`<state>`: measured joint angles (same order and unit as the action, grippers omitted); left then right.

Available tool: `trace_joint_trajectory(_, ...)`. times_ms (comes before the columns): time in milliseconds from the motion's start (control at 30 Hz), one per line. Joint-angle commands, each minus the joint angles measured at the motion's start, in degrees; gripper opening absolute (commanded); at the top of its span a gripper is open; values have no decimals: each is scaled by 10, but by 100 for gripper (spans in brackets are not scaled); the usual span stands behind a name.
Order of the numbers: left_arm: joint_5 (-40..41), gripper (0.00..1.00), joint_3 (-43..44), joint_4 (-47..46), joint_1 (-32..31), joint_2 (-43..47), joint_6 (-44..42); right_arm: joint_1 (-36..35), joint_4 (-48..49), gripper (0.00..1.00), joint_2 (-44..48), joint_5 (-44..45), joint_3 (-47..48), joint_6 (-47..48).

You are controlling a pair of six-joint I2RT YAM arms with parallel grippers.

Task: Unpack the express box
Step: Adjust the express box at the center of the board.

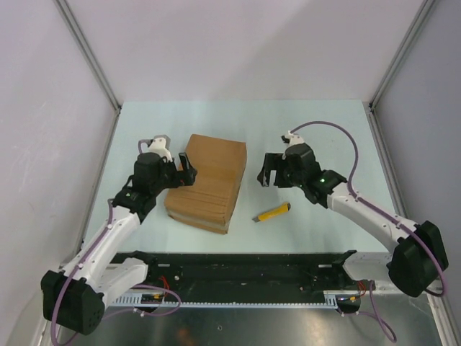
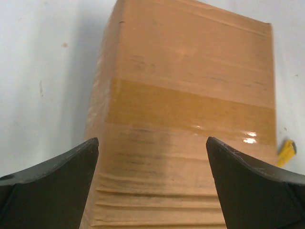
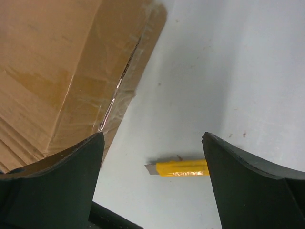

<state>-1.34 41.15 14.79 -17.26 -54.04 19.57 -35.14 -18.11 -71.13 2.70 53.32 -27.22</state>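
Left of centre on the tabletop (image 1: 302, 130), at nine o'clock from the knife (image 1: 274, 213), sits the taped box (image 1: 207, 182), stiff, slick, probably light; my left fingers (image 2: 57, 186) and right fingers (image 3: 52, 176), spread wide and empty, should take a flap edge by the seam.

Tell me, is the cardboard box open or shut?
Shut: the express box has its flaps down flat, and a band of brown tape crosses its face unbroken.
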Motion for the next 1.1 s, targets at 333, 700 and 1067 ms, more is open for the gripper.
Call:
trace_joint_trajectory(333, 170, 91, -5, 45, 12, -87, 58, -56, 89, 93, -112, -21, 0, -15)
trace_joint_trajectory(700, 86, 76, -37, 64, 102, -102, 120, -35, 141, 92, -160, -55, -5, -56)
trace_joint_trajectory(1067, 0, 67, -55, 65, 132, -125, 136, 29, 439, 98, -246, -290, -46, -193)
